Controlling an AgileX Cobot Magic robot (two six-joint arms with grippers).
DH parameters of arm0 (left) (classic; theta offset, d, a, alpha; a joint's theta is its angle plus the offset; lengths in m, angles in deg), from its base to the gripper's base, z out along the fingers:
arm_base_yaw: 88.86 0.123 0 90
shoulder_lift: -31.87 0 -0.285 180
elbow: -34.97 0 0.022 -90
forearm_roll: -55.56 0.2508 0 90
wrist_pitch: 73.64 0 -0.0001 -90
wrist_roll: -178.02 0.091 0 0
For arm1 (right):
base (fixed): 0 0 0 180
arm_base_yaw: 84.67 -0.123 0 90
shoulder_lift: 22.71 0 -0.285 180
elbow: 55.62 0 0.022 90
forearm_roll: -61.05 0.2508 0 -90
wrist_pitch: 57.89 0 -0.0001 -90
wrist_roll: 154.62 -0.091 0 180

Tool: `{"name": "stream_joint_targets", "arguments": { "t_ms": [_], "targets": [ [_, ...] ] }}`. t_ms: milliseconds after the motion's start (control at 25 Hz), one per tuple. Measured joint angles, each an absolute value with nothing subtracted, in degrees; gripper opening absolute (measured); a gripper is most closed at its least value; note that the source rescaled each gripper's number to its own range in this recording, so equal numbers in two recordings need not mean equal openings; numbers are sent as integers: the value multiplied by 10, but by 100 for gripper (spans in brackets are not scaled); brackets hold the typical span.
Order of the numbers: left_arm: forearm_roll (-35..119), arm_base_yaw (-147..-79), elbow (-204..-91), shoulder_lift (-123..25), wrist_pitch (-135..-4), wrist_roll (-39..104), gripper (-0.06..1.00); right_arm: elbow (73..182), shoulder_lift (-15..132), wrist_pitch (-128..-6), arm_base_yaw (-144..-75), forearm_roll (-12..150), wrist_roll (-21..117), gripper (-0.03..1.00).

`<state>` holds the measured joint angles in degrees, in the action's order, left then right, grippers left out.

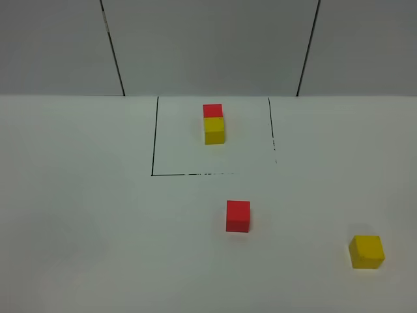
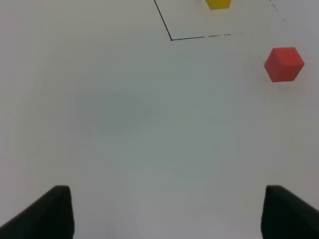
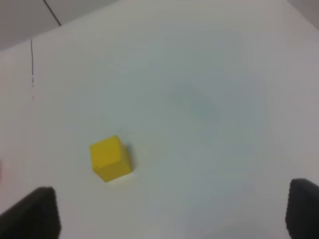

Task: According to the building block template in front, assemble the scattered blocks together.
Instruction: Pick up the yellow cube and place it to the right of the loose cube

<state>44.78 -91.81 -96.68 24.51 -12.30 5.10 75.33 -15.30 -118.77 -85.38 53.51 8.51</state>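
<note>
The building block template [image 1: 214,122] is a red cube joined to a yellow one, standing inside a black-line rectangle at the back of the white table [image 1: 78,215]. Of the scattered blocks, the red one [image 1: 238,216] sits just in front of the rectangle, and the yellow one [image 1: 367,252] lies apart at the front right. Neither arm shows in the high view. My left gripper [image 2: 166,201] is open and holds nothing, with the red block [image 2: 284,63] well ahead of it and off to one side. My right gripper [image 3: 172,199] is open too, the yellow block [image 3: 110,158] lying just ahead of one finger.
The rectangle's black outline [image 1: 154,143] is broken along its front and right sides; its corner [image 2: 171,39] shows in the left wrist view. A grey panelled wall [image 1: 208,45] rises behind the table.
</note>
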Motion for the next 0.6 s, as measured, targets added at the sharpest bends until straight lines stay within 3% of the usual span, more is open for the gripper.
{"name": "stream_joint_targets", "arguments": {
  "t_ms": [200,320,440,600],
  "targets": [
    [448,-918,-967,245,-123,51,69,753,-153,-1188,-854,535,85,80],
    [448,-918,-967,245,-123,51,69,765,-130,-1187,-854,546,91,86],
    [448,-918,-967,245,-123,51,69,801,-29,-1187,-854,583,131,99],
    [448,-918,-967,245,-123,51,69,850,165,-1165,-854,633,206,100]
  ]
}}
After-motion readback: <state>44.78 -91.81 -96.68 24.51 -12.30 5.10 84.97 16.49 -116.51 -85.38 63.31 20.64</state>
